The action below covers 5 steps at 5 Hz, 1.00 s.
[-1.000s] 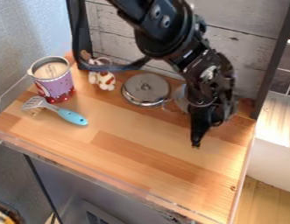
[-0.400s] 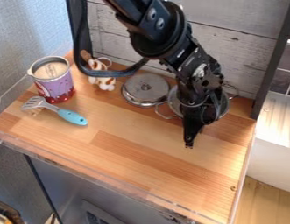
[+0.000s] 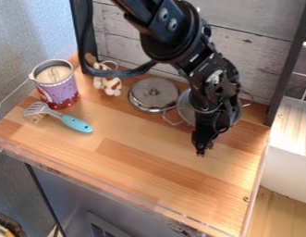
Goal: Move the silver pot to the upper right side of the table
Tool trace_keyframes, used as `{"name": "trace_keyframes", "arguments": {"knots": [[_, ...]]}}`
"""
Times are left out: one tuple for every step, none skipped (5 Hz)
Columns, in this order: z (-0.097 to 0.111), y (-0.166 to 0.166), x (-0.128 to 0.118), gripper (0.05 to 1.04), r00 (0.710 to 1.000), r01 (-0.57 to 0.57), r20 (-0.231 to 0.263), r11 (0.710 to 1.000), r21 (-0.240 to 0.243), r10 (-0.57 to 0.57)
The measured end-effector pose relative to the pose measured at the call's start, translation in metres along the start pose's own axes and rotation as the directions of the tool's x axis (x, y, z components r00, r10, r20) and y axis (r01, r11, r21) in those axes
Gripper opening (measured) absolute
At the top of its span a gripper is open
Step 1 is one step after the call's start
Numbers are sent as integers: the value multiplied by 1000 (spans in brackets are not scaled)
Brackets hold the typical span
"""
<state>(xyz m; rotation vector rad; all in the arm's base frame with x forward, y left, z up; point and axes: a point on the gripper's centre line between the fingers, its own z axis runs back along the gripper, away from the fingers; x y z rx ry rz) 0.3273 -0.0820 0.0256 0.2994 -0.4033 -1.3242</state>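
The black gripper [image 3: 204, 149] hangs over the right half of the table, with its two fingertips slightly apart and nothing between them. Behind it, at the table's upper right near the back wall, stands the silver pot [image 3: 186, 112]. The arm covers the pot's middle; its left side, a wire handle on the left and part of another on the right remain visible. The fingertips are in front of the pot, nearer the table's front edge.
A silver lid [image 3: 154, 94] lies just left of the pot. Farther left are a white and brown toy [image 3: 109, 85], a purple cup [image 3: 58, 89] and a blue-handled spatula [image 3: 76, 123]. A dark post [image 3: 287, 65] stands at the back right corner.
The gripper has shifted a little left from where it was a second ago, uncovering more of the pot. Its fingertips now show apart. The lid, cup, toy and spatula have stayed put.
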Motion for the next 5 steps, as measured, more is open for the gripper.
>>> {"name": "trace_keyframes", "arguments": {"knots": [[10,3,2,1016,1000,-5,18,1000,13,5],[39,8,1,1010,999,-8,37,999,48,7],[70,16,2,1003,997,-27,70,995,93,20],[72,16,0,1001,998,-24,66,995,93,17],[72,16,0,1001,998,-24,67,995,94,17]]}}
